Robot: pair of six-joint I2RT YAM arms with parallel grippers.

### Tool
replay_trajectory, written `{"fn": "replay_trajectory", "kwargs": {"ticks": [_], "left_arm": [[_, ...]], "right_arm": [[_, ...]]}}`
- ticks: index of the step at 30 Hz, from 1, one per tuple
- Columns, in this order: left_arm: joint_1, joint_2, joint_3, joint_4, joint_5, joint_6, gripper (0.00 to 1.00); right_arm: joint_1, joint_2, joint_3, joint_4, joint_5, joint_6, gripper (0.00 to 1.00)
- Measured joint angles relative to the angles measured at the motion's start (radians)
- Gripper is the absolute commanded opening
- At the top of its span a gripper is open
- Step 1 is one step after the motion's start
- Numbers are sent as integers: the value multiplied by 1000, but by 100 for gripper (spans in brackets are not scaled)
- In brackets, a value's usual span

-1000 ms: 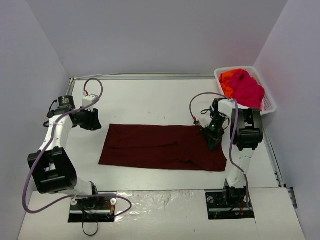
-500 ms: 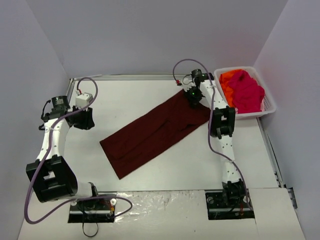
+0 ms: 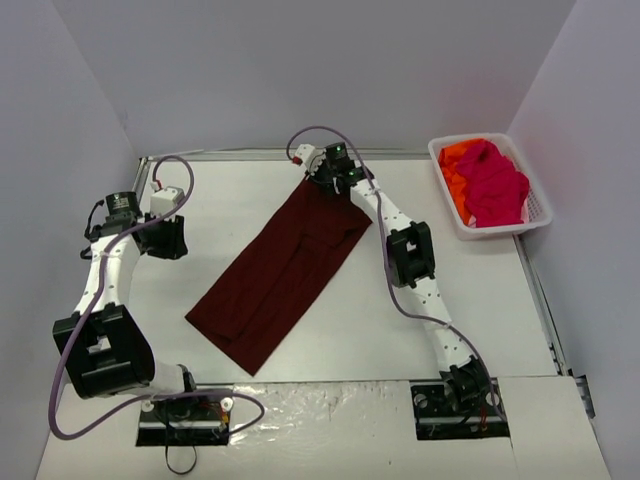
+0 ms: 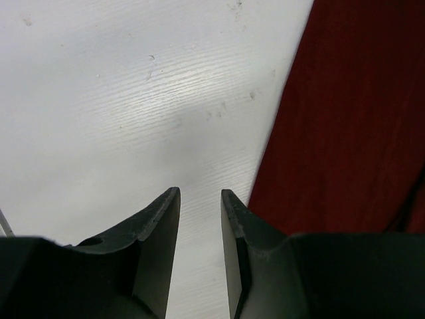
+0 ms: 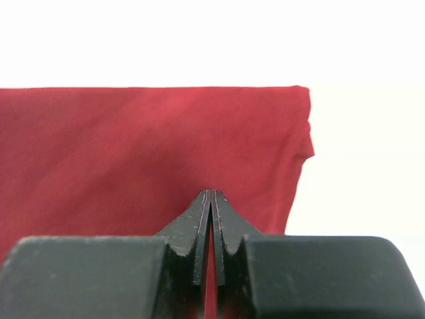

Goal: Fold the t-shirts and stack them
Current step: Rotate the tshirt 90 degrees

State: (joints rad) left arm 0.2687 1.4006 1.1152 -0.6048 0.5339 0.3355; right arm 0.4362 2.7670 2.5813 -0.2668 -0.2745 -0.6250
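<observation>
The white bench is smooth and faintly scuffed, and on it the maroon t-shirt lies as a long, narrow band. It runs diagonally from the far middle down toward the near left, flat and matte, with a soft ridge along its length. I judge it is already folded lengthwise, but the crosswise folds are not yet done and no stack has been started. The white lattice basket at the far right holds the pink t-shirt and the orange t-shirt in a crumpled heap, untouched, so most of the job is left. My right tool is at the band's far end with its jaws pressed fully together. The wrist view shows red cloth right at the tips, so I take it to be sliding the shirt from just inside the hem, though any bite is hard to make out. My left tool hangs partly open and empty over bare bench, just beside the shirt's edge.
</observation>
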Motion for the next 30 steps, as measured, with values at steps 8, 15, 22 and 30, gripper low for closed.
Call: {"fn": "replay_trajectory", "kwargs": {"ticks": [8,15,22,30], "left_arm": [[0,0,-2,26,-21,-8,30],[0,-23,-58,74,-50,-27,30],[-1,-59,-81,95,-64,-35,30],[-1,-79,-87,110,-65,-42,29]], "right_arm": [[30,-31,-136,236,266,-56,0],[70,-393,-524,209,298,-32,0],[197,-761,-658,6,-18,47,0],[336,-571,-672,-222,-186,57,0]]}}
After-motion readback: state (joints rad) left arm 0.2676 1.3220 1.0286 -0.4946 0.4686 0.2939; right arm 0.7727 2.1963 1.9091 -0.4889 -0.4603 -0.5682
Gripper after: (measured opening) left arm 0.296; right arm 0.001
